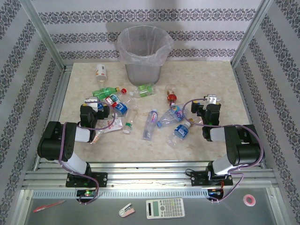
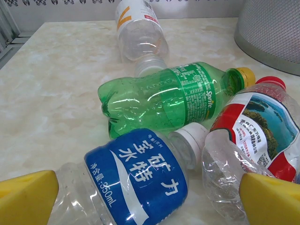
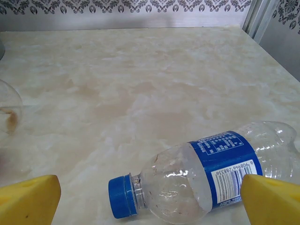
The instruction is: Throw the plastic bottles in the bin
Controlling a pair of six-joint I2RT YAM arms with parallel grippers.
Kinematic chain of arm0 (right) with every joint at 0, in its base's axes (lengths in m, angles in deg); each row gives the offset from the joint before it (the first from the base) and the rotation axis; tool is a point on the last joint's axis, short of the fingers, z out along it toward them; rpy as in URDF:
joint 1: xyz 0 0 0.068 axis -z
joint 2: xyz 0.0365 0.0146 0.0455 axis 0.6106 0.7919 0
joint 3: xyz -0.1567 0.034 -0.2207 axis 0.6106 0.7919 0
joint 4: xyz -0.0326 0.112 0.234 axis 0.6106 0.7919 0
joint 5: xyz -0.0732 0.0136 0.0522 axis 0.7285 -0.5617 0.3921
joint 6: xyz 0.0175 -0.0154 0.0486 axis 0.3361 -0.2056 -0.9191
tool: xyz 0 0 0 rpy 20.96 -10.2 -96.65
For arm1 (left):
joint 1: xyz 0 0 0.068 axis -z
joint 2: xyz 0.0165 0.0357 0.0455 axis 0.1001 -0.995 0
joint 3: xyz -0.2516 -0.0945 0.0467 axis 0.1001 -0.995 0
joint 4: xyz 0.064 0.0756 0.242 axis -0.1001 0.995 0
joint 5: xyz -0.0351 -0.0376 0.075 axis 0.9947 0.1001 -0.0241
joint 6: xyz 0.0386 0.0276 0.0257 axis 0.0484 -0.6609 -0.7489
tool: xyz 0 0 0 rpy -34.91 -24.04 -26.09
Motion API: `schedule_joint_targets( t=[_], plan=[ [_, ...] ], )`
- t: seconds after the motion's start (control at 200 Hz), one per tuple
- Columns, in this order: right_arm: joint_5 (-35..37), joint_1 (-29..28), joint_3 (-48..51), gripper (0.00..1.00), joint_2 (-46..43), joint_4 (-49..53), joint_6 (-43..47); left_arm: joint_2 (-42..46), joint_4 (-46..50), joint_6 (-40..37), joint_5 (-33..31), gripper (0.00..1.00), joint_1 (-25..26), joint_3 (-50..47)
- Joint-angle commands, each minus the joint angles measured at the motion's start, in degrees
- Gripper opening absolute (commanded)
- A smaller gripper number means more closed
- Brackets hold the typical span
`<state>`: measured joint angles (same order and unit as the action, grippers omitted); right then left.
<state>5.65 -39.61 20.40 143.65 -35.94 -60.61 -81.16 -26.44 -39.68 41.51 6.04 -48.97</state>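
Observation:
The bin stands at the back of the table, its grey wall at the upper right of the left wrist view. Several plastic bottles lie across the middle of the table. My left gripper is open, and a blue-labelled bottle lies between its yellow fingertips. Beyond it lie a green bottle, a red-labelled bottle and a white-labelled one. My right gripper is open over a clear bottle with a blue cap, lying on its side. From above, the left gripper and right gripper hover low.
More bottles lie between the arms, among them a blue-labelled pair and a green one. Metal frame posts and patterned walls close in the table. A calculator, tape roll and pen lie on the near shelf.

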Motion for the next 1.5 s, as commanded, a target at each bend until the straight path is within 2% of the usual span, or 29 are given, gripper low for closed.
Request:
schedule_joint_targets(
  t=[0.0, 0.799, 0.874, 0.979, 1.074, 1.239, 1.359, 1.494],
  plan=[
    [-0.7, 0.6, -0.3, 0.98, -0.4, -1.9, 0.3, 0.3, 0.9, -0.9, 1.1, 0.99, -0.3, 1.1],
    [-0.4, 0.5, -1.0, 0.98, -1.6, -0.7, 0.1, 1.2, 1.4, -1.2, 2.3, 0.99, -0.3, 1.0],
    [0.3, -0.2, -3.0, 0.98, -6.4, 7.5, 0.7, 5.5, 4.9, -1.3, 2.4, 0.99, -0.3, 0.9],
    [1.5, -0.3, -4.0, 0.98, -15.1, 18.9, -1.8, 14.2, 16.1, -0.4, 1.9, 0.99, -0.3, 2.8],
    [-0.8, -0.6, -6.6, 0.98, -24.1, 33.2, -5.2, 22.4, 21.2, 2.3, 4.3, 0.99, -0.3, 2.8],
    [-0.9, -1.5, -12.3, 0.98, -38.9, 56.0, -16.6, 34.8, 35.2, 9.4, 6.4, 0.99, 0.9, 6.0],
    [-5.2, -1.4, -19.7, 0.98, -43.3, 73.2, -23.4, 41.5, 46.1, 12.2, 10.9, 0.99, 2.0, 10.1],
    [-11.0, -0.1, -26.5, 0.98, -42.1, 89.3, -30.7, 45.9, 56.7, 12.1, 15.5, 1.0, 3.4, 15.7]
  ],
)
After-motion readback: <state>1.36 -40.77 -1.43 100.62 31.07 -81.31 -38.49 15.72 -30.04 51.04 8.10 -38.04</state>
